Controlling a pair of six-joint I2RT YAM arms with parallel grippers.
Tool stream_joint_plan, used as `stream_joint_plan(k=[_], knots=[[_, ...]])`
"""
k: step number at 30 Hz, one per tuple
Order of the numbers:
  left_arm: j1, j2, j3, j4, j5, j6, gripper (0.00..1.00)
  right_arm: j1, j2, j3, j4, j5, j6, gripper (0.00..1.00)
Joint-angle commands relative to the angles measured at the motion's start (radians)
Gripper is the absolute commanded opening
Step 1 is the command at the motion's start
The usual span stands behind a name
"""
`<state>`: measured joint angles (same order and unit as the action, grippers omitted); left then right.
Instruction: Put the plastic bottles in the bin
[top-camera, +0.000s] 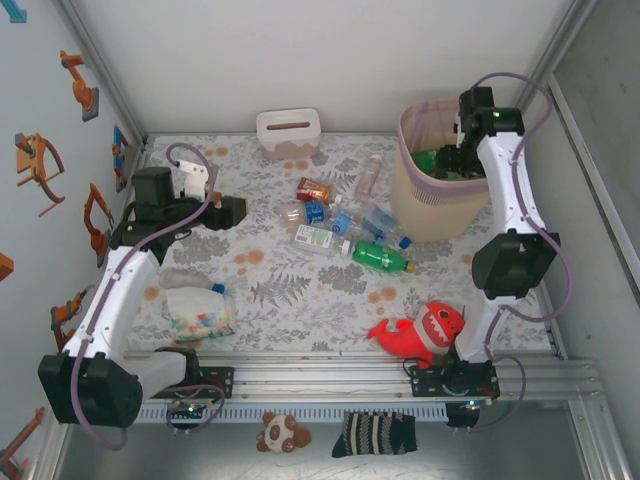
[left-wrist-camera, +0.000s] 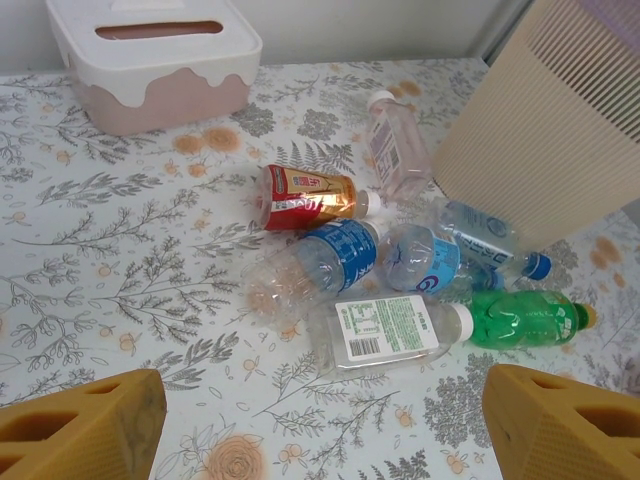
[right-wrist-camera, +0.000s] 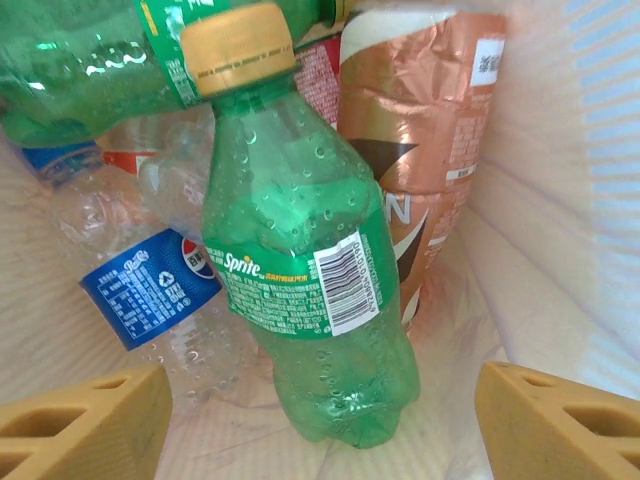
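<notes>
Floral table (top-camera: 300, 300): loose bottles (left-wrist-camera: 350, 250) ahead of our left claw (left-wrist-camera: 322, 385), jaws apart. Right claw (right-wrist-camera: 320, 380) spread over the bin (top-camera: 430, 210), green bottle (right-wrist-camera: 300, 280) below it; we should rise straight out.

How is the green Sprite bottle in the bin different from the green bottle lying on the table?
The Sprite bottle is inside the bin, leaning on other bottles; the loose green bottle lies flat on the table, outside it. The Sprite bottle's label faces us; the loose green bottle's label I cannot make out. Both are green plastic with yellowish caps.
</notes>
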<state>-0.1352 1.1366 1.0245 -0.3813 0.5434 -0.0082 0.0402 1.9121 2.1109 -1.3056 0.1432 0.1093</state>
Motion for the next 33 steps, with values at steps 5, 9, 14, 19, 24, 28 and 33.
stream_joint_plan(k=[5,9,14,19,24,28,33], knots=[[0.006,-0.032,-0.001,0.007,0.02,-0.003,0.82,-0.006,-0.015,0.071,-0.026,-0.061,0.014,0.63],[0.006,-0.033,-0.002,0.005,0.019,0.0,0.82,-0.006,0.014,0.081,-0.009,-0.105,0.008,0.49],[0.006,-0.038,-0.003,0.004,0.016,0.001,0.82,-0.007,0.058,0.079,0.015,-0.117,-0.005,0.4],[0.008,-0.04,-0.002,0.0,0.013,0.003,0.82,-0.006,0.1,0.015,0.066,-0.048,-0.025,0.38],[0.008,-0.041,-0.003,-0.001,0.009,0.005,0.82,-0.008,0.133,-0.052,0.096,-0.027,-0.026,0.38],[0.008,-0.041,-0.003,0.001,0.01,0.004,0.82,-0.008,0.149,-0.071,0.1,-0.03,-0.021,0.38],[0.008,-0.04,-0.003,0.001,0.01,0.004,0.82,-0.008,0.12,-0.048,0.096,-0.047,-0.008,0.38]])
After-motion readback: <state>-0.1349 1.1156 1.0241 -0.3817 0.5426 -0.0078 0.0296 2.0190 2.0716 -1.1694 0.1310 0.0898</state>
